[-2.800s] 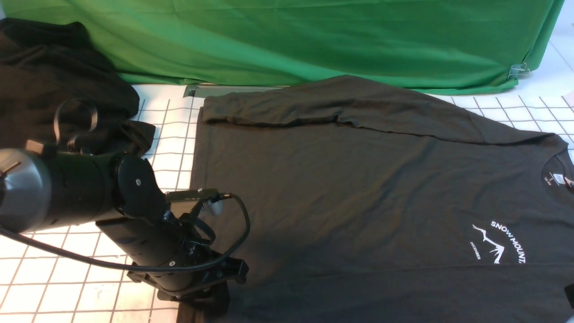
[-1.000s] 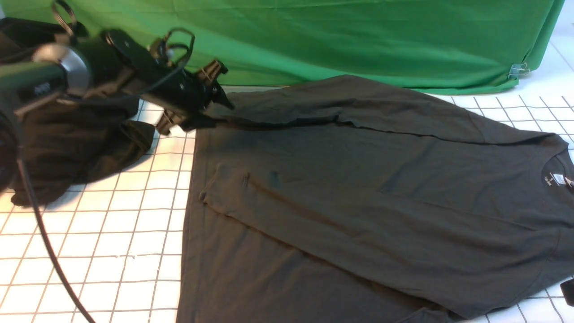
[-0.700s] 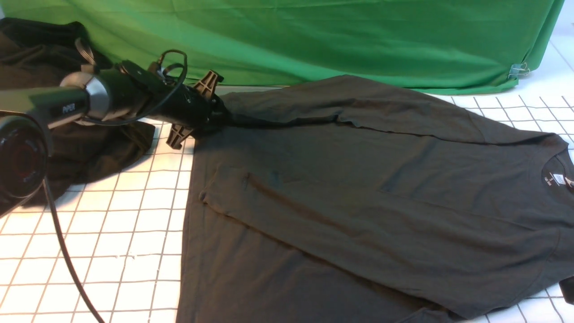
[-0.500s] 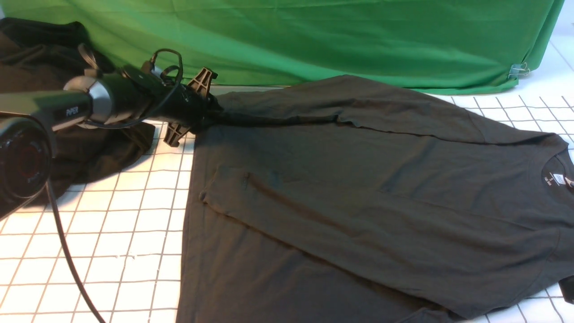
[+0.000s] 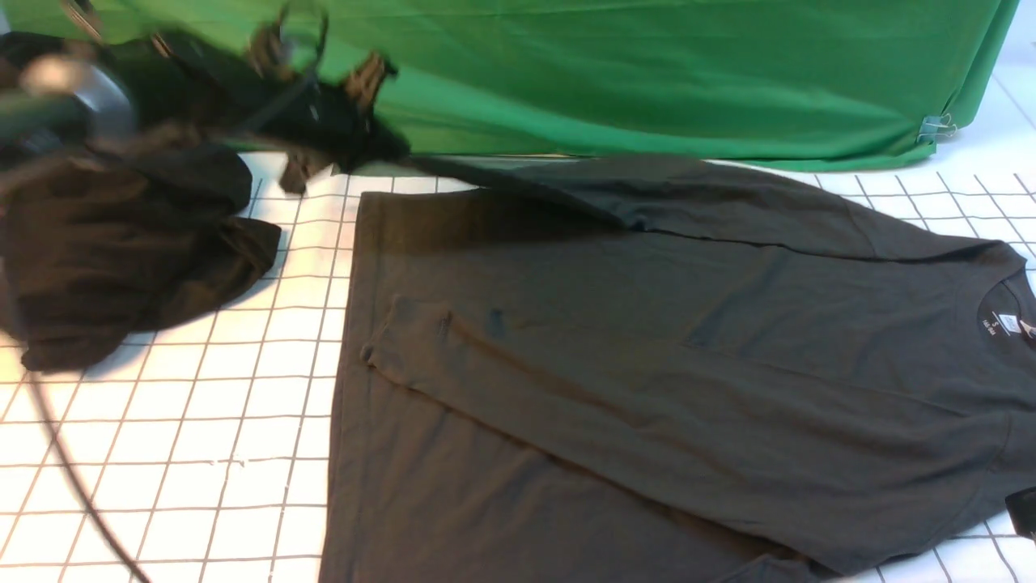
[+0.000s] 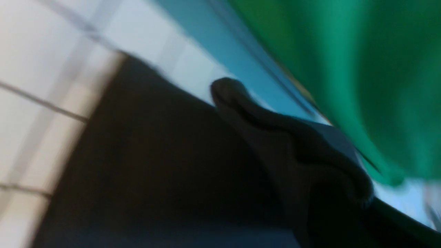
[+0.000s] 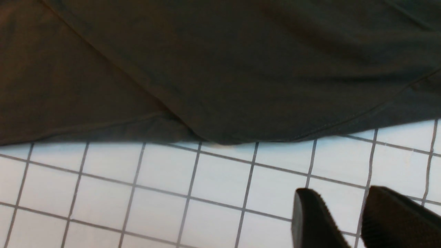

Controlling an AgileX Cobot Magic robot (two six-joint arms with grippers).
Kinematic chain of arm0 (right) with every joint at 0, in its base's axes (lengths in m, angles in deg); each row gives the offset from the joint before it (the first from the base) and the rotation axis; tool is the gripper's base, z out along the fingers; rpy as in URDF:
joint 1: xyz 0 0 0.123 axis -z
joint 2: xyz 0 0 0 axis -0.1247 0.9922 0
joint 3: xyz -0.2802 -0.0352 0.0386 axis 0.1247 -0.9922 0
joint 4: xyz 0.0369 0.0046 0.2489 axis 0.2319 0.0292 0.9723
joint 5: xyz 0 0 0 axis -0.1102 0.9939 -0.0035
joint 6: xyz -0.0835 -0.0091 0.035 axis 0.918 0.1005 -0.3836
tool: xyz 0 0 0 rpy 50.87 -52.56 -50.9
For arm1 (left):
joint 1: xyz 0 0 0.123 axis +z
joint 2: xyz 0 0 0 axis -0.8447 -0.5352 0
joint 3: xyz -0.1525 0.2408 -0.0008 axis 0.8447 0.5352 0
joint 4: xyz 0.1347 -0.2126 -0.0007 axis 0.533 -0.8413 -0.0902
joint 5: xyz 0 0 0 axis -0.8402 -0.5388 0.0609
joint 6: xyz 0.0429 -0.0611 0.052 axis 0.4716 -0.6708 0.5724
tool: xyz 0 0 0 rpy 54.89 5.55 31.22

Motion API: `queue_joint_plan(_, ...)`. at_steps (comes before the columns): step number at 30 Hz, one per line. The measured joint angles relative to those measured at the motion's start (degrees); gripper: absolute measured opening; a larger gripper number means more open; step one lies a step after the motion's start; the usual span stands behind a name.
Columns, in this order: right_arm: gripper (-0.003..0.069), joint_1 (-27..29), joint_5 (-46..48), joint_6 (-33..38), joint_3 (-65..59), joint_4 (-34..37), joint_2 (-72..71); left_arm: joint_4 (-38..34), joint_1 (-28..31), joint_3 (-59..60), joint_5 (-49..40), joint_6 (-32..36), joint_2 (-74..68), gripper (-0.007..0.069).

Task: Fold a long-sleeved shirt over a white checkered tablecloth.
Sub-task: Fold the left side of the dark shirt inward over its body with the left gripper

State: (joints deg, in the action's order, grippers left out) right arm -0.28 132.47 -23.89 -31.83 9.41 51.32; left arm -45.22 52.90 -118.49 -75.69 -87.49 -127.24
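Observation:
The long-sleeved shirt [image 5: 647, 348] lies spread on the white checkered tablecloth [image 5: 202, 421], collar and neck label [image 5: 1006, 322] to the right. Its near sleeve is folded across the body, with the cuff [image 5: 388, 344] towards the left. My left gripper [image 5: 376, 146] hangs blurred at the far left, shut on the end of the far sleeve [image 5: 518, 182], which it holds raised and stretched; the left wrist view shows that bunched sleeve [image 6: 286, 148]. My right gripper [image 7: 339, 193] hovers open and empty over the tablecloth [image 7: 172, 186], just off the shirt's edge [image 7: 224, 103].
A blacker heap of cloth [image 5: 121, 243] lies at the far left, under my left arm. The green backdrop [image 5: 566, 73] hangs along the far edge, held by a clip [image 5: 935, 125] at the right. Bare checkered cloth shows at the near left.
My left gripper has shut on the far sleeve's end and lifted it off the shirt, pulling the sleeve taut. The near sleeve was laid across the chest earlier, covering the print.

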Motion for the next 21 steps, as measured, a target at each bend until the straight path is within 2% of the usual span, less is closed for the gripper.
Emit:
queue_joint_plan(2, 0.0221, 0.00, 0.00, -0.02, 0.00, 0.00, 0.00, 2.56, -0.81, 2.38, -6.86, 0.31, 6.40, 0.0013)
queue_joint_plan(4, 0.0221, 0.00, 0.00, -0.02, 0.00, 0.00, 0.00, 4.45, -1.52, 4.56, -9.12, 0.00, 9.47, 0.0013)
queue_joint_plan(8, 0.0226, 0.00, 0.00, -0.02, 0.00, 0.00, 0.00, 10.45, -3.22, 17.23, -9.74, -1.77, 16.70, 0.0013)
queue_joint_plan(9, 0.0229, 0.00, -0.10, -0.02, 0.00, 0.00, 0.00, 12.59, -3.35, 25.82, -7.04, -2.79, 19.84, 0.0013)
queue_joint_plan(10, 0.0230, 0.00, -0.24, -0.02, 0.00, 0.00, 0.00, 12.70, -3.35, 29.10, -5.38, -3.00, 20.81, 0.0013)
queue_joint_plan(14, 0.0234, 0.00, -2.09, -0.02, 0.00, 0.00, 0.00, 11.18, -3.30, 41.12, 2.19, -1.18, 22.91, 0.0016)
queue_joint_plan(16, 0.0235, 0.00, -2.85, -0.18, 0.00, 0.00, 0.00, 10.66, -3.30, 43.10, 4.05, 0.00, 22.96, 0.0021)
queue_joint_plan(19, 0.0236, 0.00, -4.06, -0.24, 0.00, 0.00, 0.00, 10.28, -3.30, 46.34, 6.61, 1.97, 22.69, 0.0081)
queue_joint_plan(21, 0.0237, 0.00, -4.16, -0.24, 0.00, 0.00, 0.00, 10.71, -3.30, 46.56, 6.40, 2.41, 22.63, 0.0150)
